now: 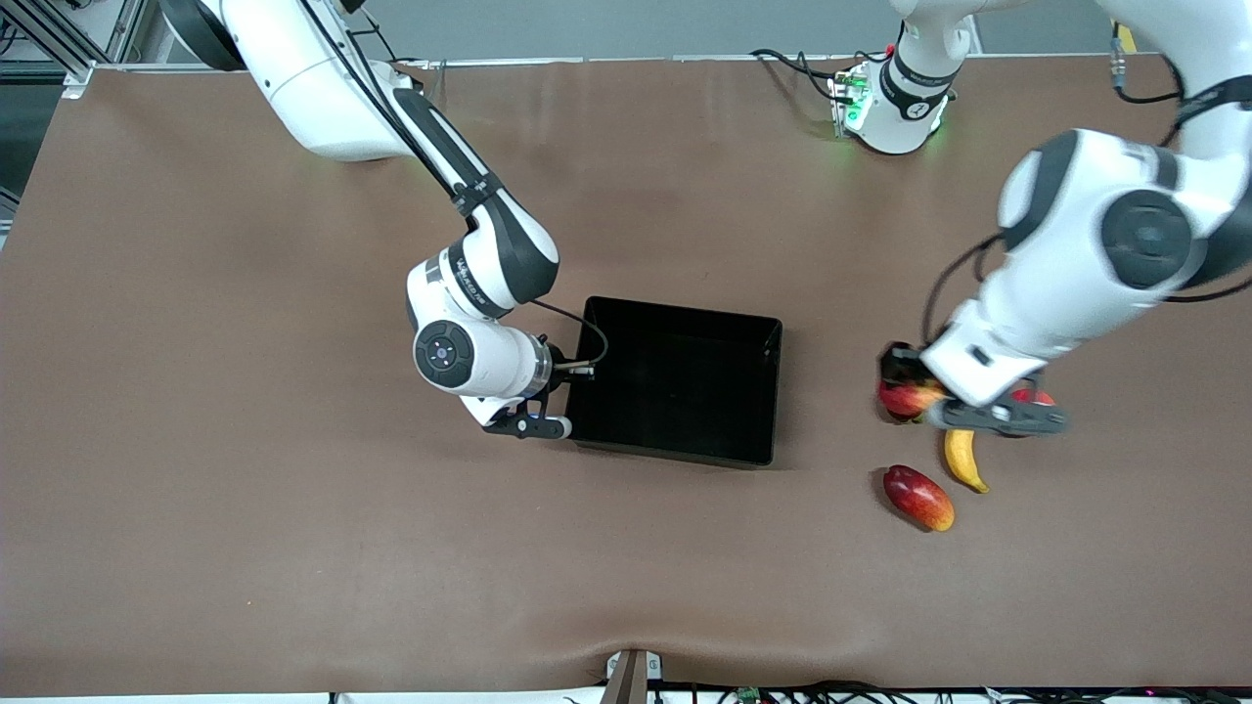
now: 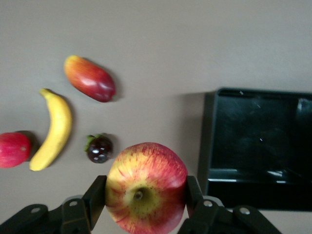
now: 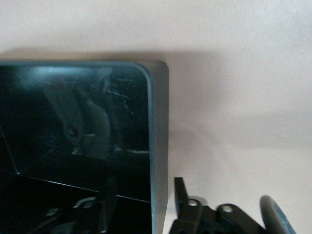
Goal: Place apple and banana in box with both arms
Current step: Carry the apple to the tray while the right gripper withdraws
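My left gripper is shut on the apple, red with yellow streaks, at the left arm's end of the table. In the left wrist view the apple sits pinched between both fingers, stem dimple facing the camera. The yellow banana lies on the table just nearer the front camera than the apple. The black box stands mid-table with nothing in it. My right gripper is open astride the box wall at the right arm's end, one finger inside, one outside.
An oval red fruit with a yellow-orange tip lies beside the banana. A pinkish-red round fruit shows partly under the left hand. A small dark maroon fruit rests between banana and apple.
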